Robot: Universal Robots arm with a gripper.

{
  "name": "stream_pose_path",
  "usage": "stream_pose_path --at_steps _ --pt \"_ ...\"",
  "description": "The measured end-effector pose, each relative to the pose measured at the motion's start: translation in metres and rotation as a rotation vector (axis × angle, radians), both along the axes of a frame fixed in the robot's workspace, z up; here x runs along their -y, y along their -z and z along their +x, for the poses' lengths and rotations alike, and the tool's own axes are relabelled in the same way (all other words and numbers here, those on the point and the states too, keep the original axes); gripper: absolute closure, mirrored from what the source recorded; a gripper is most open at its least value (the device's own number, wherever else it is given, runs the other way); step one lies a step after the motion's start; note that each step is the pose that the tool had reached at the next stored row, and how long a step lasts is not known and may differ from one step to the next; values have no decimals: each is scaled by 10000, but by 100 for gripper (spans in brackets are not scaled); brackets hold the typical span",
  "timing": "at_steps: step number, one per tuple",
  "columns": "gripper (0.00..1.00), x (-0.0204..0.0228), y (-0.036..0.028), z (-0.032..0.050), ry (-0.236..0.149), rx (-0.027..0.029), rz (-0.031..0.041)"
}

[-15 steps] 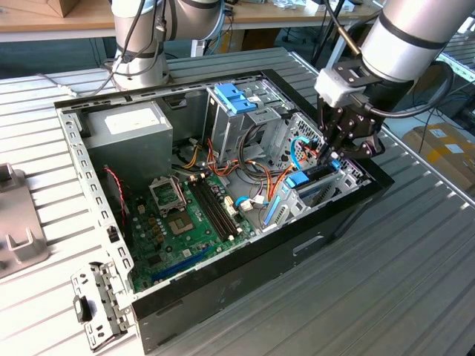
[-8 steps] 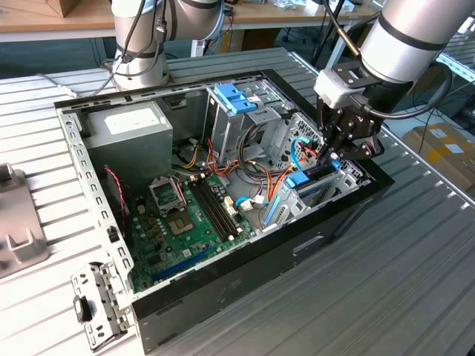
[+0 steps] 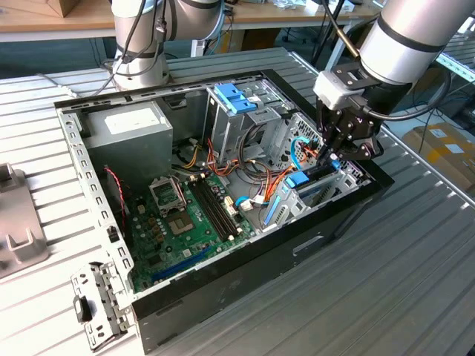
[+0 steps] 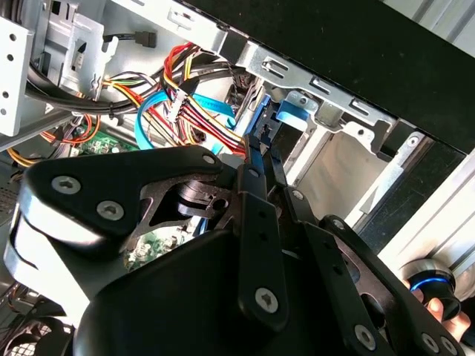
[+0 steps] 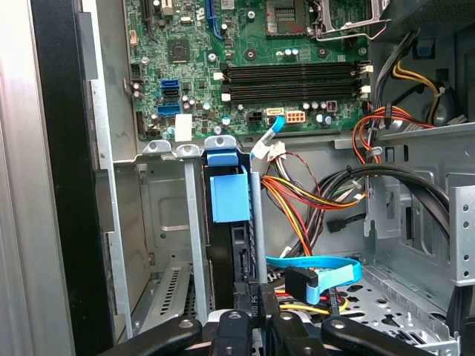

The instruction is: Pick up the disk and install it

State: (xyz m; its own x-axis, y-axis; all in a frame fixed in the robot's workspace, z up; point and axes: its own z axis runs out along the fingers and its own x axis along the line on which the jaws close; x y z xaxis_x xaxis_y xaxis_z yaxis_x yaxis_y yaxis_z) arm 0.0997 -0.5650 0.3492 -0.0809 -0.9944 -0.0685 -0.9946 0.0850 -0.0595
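A: Though the disk (image 5: 230, 222) stands on edge in the drive cage (image 5: 167, 222), how much of it can you actually see?

B: Little. At lower centre of the first wrist view its blue carrier tab faces the camera and the dark body runs down behind the gripper's black linkage, so the lower end is hidden. In the exterior view it is a small blue patch (image 3: 298, 180) at centre right, inside the computer case (image 3: 223, 297).

A: And the gripper?

B: In the exterior view the gripper (image 3: 334, 157) hangs from the arm at upper right, pointing down into the case's right end, just above the cage. The arm's grey and white links run off the top right corner.

A: Fingers?

B: In the second wrist view the two black fingers (image 4: 260, 159) lie close together around a thin blue edge in the middle of the frame. They look clamped on the disk's carrier, though the linkage covers most of the contact.

A: Anything else cut off?

B: The motherboard (image 5: 252, 67) is cropped at the top of the first wrist view. Coloured cables (image 4: 197, 111) cross the upper left of the second wrist view and hide what lies behind them.
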Motion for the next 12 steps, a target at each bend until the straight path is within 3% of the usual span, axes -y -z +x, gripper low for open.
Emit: stream_pose_path --at_steps 12 --pt "83 0 28 0 0 0 -1"
